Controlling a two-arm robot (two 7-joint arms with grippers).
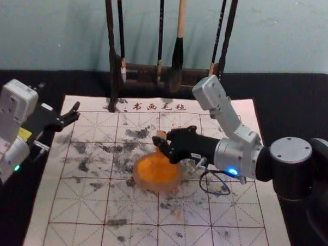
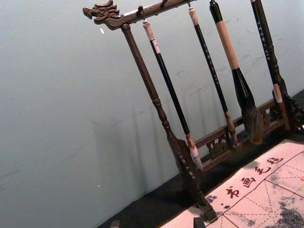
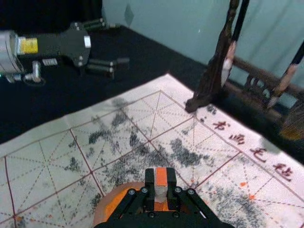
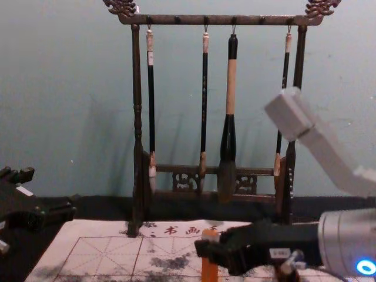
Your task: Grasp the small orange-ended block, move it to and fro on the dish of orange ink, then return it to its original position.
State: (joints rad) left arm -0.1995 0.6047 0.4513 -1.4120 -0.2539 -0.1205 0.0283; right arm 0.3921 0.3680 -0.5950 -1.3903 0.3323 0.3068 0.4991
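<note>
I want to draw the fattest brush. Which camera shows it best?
The chest view: the fattest brush hangs there whole, from loop to bristles. The left wrist view tilts it and cuts off its top, the head view cuts its top too, and the right wrist view has some bristles.

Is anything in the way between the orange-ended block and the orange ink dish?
No, nothing visible is in the way. The right hand grips the block, which points down toward the ink dish.

the orange-ended block (image 3: 161, 179) is upright at the round dish of orange ink (image 1: 157, 187).
</note>
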